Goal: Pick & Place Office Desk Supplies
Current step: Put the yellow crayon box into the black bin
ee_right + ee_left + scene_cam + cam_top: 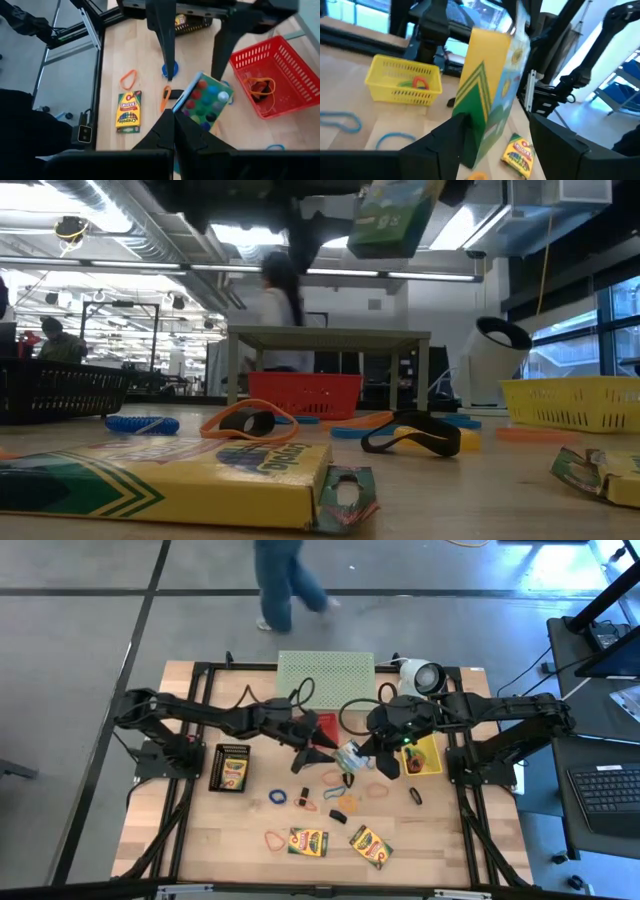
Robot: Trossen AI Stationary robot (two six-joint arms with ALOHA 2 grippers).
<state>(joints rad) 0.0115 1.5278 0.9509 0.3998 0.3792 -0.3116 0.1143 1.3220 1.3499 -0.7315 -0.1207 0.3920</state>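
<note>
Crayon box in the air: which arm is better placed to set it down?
Right. The right gripper is shut on the box, while the left gripper stands open, not gripping it.

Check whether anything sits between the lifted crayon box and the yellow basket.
The right claw does. The crayon box hangs in the right claw above the table, the open left claw flanking it; the yellow basket sits close by, open-topped.

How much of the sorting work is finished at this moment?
Done: one crayon box lies in the black basket; an orange band lies in the red basket. In hand: the right gripper holds another box in the air, the left gripper open beside it. Left: two boxes, loose bands on the table.
</note>
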